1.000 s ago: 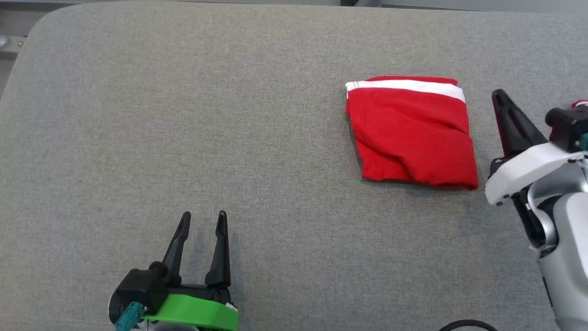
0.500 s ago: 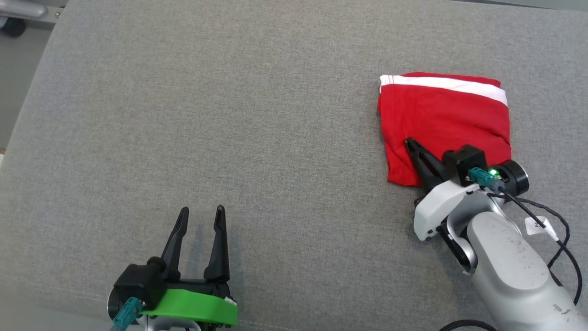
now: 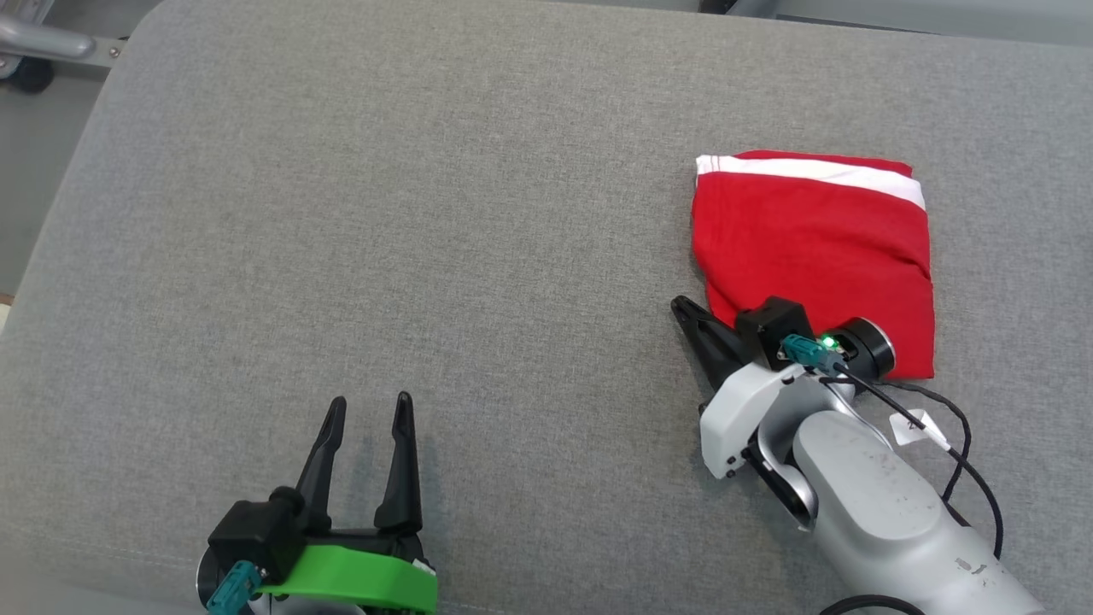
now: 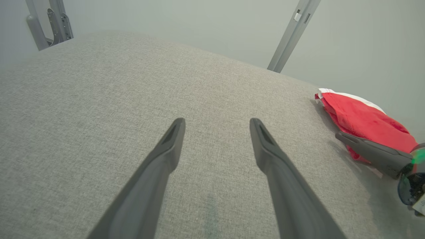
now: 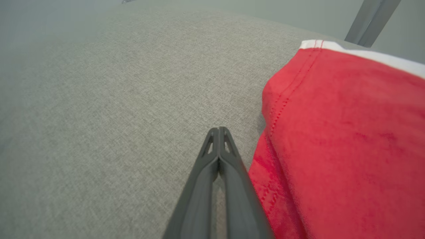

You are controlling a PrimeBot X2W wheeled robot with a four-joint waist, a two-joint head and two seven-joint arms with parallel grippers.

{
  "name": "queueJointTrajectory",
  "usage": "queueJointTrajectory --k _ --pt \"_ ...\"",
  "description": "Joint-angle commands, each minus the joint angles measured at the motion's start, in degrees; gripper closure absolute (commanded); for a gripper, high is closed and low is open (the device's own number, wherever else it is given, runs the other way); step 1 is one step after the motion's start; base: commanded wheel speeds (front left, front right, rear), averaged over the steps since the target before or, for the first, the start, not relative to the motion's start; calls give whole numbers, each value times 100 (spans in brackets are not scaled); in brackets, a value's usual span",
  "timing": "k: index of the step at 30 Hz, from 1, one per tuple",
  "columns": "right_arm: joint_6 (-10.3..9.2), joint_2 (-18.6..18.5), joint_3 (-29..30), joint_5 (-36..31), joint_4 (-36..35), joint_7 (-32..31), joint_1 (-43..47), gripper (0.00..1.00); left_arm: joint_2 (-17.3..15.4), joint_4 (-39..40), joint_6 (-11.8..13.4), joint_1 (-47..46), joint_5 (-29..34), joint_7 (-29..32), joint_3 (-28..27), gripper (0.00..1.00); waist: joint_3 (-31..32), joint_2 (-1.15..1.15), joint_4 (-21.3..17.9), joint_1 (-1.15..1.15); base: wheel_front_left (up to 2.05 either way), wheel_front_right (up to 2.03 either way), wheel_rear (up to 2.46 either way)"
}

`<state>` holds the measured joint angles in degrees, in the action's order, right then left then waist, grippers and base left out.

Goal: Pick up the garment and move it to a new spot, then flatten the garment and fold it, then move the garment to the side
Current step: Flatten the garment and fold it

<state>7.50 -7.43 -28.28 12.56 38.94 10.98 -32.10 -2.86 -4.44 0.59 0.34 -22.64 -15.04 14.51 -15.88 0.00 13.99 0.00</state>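
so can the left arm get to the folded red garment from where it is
Probably, but only with a long reach: the left gripper sits far from the folded red garment, with bare grey padded surface between. The right gripper, fingers shut, lies beside the garment's nearest corner.

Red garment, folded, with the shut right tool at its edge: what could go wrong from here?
The shut right tool lies beside the garment's left edge; a sideways push there might bunch or undo the fold. The arm's loose black cable hangs close to the garment's near corner and might snag it.
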Motion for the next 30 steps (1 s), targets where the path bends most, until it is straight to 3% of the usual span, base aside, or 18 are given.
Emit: queueJointTrajectory --k 1,9,10,12,13,14,15,16,23,30 --pt "-3 48 -53 62 0 84 -25 100 -8 -17 38 78 6 -16 -56 0 86 0 -83 0 0 0 0" --pt "-3 -116 146 194 -916 381 506 100 -7 -3 -40 332 197 -15 -390 0 556 0 -450 0 0 0 0" --pt "-3 -173 281 132 -1084 394 629 95 -7 -10 -60 360 254 -16 -452 0 617 0 -508 0 0 0 0" --pt "-3 -250 621 -3 -1439 413 942 66 -9 -40 -118 418 360 -16 -564 0 739 0 -620 0 0 0 0" --pt "-3 -250 621 -3 -1439 413 942 66 -9 -40 -118 418 360 -16 -564 0 739 0 -620 0 0 0 0" --pt "-3 -284 831 -86 -1631 419 1107 54 -7 -61 -157 441 405 -16 -624 0 798 0 -678 0 0 0 0" --pt "-3 -312 1065 -164 -1837 423 1287 7 -9 -81 -189 464 443 -16 -689 0 851 0 -733 0 0 0 0" --pt "-3 -329 1318 -239 -2047 420 1454 0 -8 -103 -235 484 500 -16 -741 0 896 0 -786 0 0 0 0" --pt "-3 -91 3137 -860 -3060 418 2810 0 -11 -311 -476 513 765 -16 -1137 0 1138 0 -1060 0 0 0 0" --pt "-4 33 3768 -1119 -3096 419 3561 0 -13 -429 -640 659 998 -16 -1367 0 1291 0 -1283 0 0 0 0"
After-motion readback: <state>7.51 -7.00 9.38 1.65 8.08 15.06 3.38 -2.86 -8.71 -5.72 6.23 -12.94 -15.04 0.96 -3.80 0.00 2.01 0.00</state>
